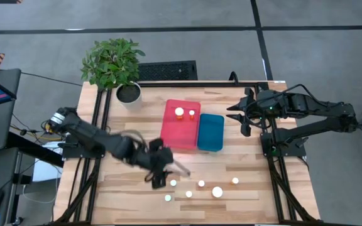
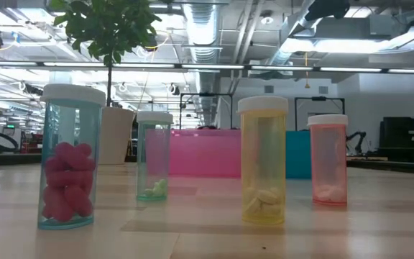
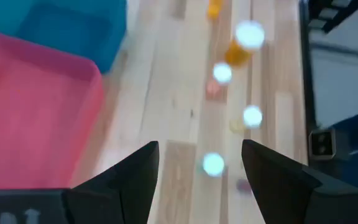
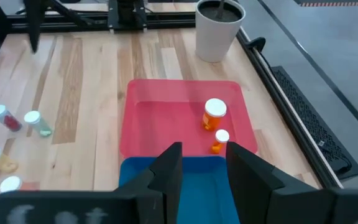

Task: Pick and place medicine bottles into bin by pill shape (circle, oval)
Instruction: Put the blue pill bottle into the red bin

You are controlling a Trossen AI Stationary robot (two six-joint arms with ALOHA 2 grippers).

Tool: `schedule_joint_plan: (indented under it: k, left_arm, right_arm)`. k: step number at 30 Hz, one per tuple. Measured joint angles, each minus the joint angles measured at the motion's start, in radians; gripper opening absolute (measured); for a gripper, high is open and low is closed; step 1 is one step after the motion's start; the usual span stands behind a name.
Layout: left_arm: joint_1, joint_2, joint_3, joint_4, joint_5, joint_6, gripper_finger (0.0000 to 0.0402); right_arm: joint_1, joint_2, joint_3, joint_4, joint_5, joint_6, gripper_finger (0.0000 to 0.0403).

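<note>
Several medicine bottles with white caps stand on the near part of the wooden table (image 1: pixel 124 188), among them a teal one with pink pills (image 2: pixel 70 158), a yellow one (image 2: pixel 263 160) and a pink one (image 2: pixel 328 160). Two orange bottles (image 4: pixel 215 115) stand upright in the red bin (image 1: pixel 171 135). The blue bin (image 1: pixel 210 132) lies beside it on the right. My left gripper (image 1: pixel 168 174) hangs open above the table, just left of the loose bottles (image 3: pixel 213 163), with nothing between its fingers. My right gripper (image 4: pixel 204 152) waits open, raised by the blue bin's right side.
A potted plant (image 1: pixel 115 66) stands at the table's far left corner. Black frame rails (image 1: pixel 100 125) run along the left and right sides of the table. Bare wood lies between the bins and the row of bottles.
</note>
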Motion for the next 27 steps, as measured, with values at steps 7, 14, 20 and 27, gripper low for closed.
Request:
schedule_joint_plan:
  k: [7,14,20,27]
  left_arm:
    - [-0.127,0.099,0.0,0.041,-0.056,-0.169,0.0224]
    - [-0.207,0.211,0.0,0.143,-0.055,-0.257,0.0224]
    - [-0.257,0.282,0.001,0.183,-0.048,-0.297,0.0224]
    - [-0.26,0.306,-0.004,0.178,-0.123,-0.268,0.0224]
  right_arm:
    - [0.0,0.0,0.0,0.001,0.0,0.008,0.0136]
    - [0.0,0.0,0.0,0.001,0.0,0.009,0.0136]
    - [0.0,0.0,0.0,0.001,0.0,0.011,0.0136]
    - [0.0,0.0,0.0,0.001,-0.001,0.01,0.0136]
